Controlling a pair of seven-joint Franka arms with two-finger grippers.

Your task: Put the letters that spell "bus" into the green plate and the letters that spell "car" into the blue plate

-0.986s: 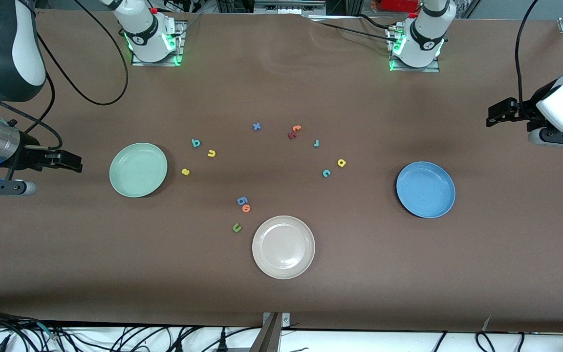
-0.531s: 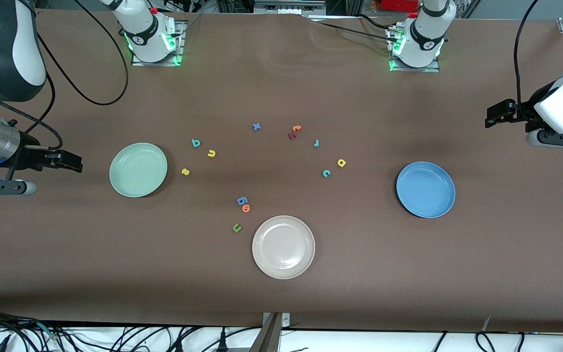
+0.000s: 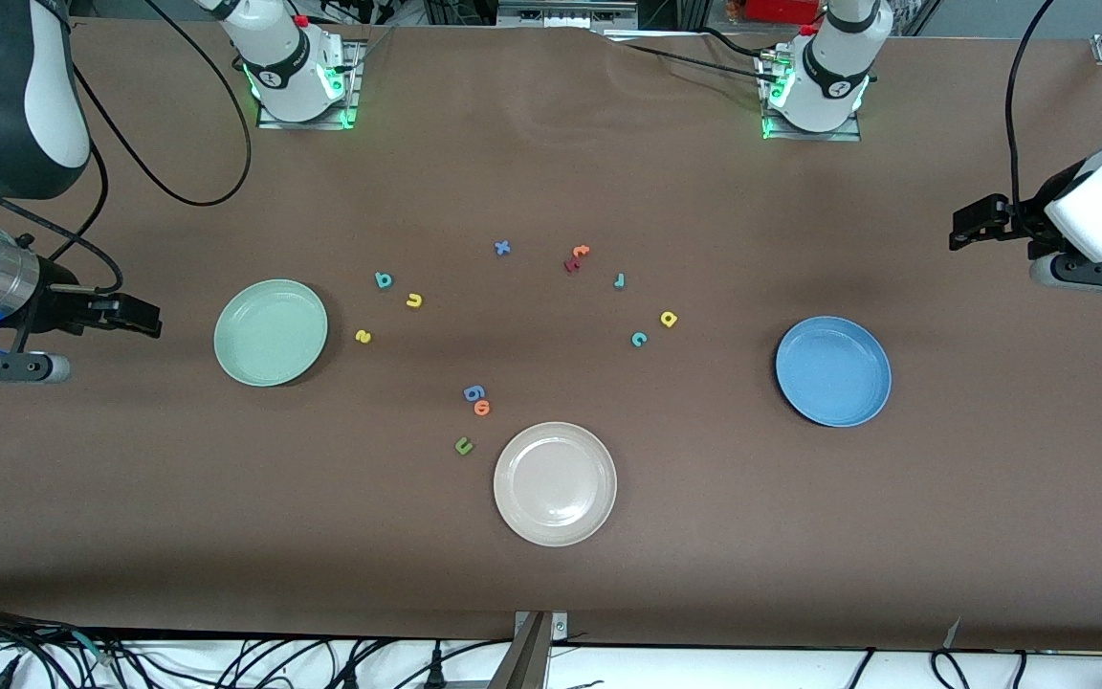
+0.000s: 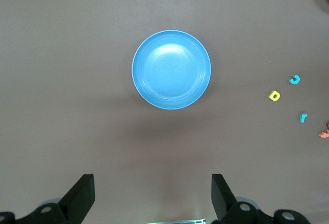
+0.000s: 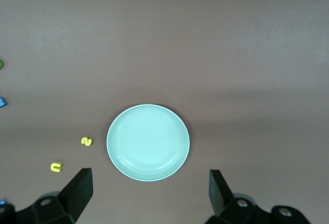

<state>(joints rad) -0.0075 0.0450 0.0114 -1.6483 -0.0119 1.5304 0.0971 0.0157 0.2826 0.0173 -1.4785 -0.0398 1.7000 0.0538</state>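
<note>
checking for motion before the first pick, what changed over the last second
Only the left gripper shifted slightly over the table's end by the blue plate, jaws open and empty. The right gripper waits open beside the green plate. Letters and plates stayed put.

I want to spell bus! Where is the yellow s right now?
In the front view, the yellow "s" lies on the table beside the green plate, a little nearer the camera than the yellow "u".

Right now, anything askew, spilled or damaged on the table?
Nothing stands out. The green plate, blue plate and beige plate sit flat and empty; the foam letters lie loose between them, the orange "t" touching a dark red letter.
</note>
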